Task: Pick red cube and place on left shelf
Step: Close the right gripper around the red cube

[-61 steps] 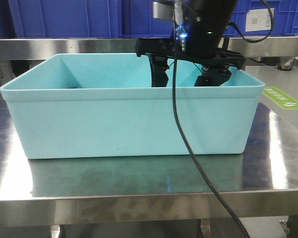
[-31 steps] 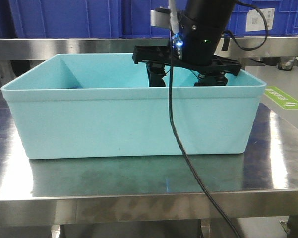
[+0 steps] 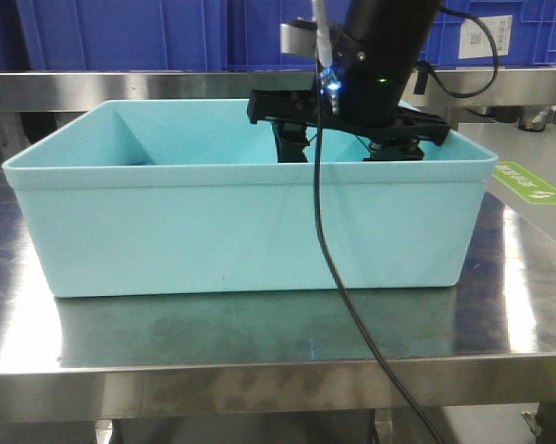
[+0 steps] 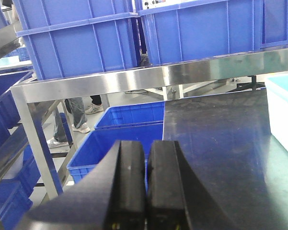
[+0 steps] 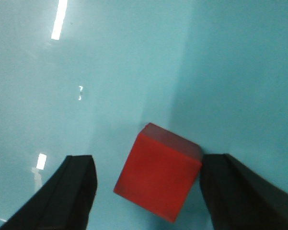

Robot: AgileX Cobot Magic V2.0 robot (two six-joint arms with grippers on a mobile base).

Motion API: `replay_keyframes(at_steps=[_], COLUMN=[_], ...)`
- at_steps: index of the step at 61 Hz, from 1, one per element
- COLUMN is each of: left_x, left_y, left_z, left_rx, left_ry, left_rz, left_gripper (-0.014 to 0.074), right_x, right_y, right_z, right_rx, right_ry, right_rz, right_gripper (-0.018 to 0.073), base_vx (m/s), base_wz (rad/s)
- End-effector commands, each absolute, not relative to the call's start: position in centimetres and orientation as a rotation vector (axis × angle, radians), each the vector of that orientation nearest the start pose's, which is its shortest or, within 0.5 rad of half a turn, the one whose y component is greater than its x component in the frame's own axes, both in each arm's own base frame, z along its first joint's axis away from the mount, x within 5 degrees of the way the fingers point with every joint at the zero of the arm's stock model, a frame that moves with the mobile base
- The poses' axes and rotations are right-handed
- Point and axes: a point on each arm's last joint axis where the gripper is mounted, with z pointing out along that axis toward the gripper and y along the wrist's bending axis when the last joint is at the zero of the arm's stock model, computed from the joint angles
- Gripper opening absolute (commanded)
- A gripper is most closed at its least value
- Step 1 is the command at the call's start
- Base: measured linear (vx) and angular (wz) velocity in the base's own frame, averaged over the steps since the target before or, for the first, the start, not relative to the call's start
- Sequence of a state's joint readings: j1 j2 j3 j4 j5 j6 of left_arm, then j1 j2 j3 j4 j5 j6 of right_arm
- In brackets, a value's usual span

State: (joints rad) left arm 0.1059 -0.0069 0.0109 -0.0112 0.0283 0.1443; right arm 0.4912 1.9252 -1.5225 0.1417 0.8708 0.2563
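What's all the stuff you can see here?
red cube: one, red, on the tub's floor.
tub: one, turquoise, on the table.
table: one, steel, under the tub.
steel rack: one, silver, behind the table.
crates: several, dark blue, on the rack and on the floor beneath.
floor sign: one, green, right of the table.
legs: a pair, in jeans, beyond the rack.
cable: one, black, hanging before the tub.
left claw: one, black, shut, away from the tub.
right claw: one, black, open inside the tub, cube between its fingers.
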Motion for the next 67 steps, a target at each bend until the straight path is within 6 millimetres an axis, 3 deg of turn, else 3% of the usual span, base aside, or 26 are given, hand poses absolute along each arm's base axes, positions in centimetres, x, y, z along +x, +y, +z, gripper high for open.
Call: replay_keyframes(at_steps=[1, 40, 47, 58, 67], left_x=[5.50, 5.50, 5.50, 5.50, 5.50], left_y=[0.60, 0.60, 0.60, 0.60, 0.60], left_z=[20.88, 20.88, 20.88, 20.88, 20.88], left_rx=[0.015, 0.015, 0.015, 0.015, 0.015], left_ry=[1.437, 1.437, 1.437, 1.437, 1.437], left_rz=[0.194, 0.194, 0.194, 0.194, 0.194], left_gripper=[0.0106, 0.0106, 0.0106, 0.0106, 0.0106], right_x=[36.00, 36.37, 36.45, 36.64, 36.89], right_y=[20.22, 20.37, 20.39, 20.45, 20.46], right_z=[26.11, 25.45, 25.48, 25.59, 26.28], right_rx=[-0.229, -0.228, -0.228, -0.225, -0.223], right_ry=[2.711, 2.709, 2.698, 2.674, 2.612], right_rz=[0.400, 0.395, 0.396, 0.401, 0.412], right_gripper=[0.0561, 0.0552, 0.0439, 0.0046, 0.0058], base_vx=[0.00, 0.00, 0.00, 0.00, 0.00], base_wz=[0.00, 0.00, 0.00, 0.00, 0.00])
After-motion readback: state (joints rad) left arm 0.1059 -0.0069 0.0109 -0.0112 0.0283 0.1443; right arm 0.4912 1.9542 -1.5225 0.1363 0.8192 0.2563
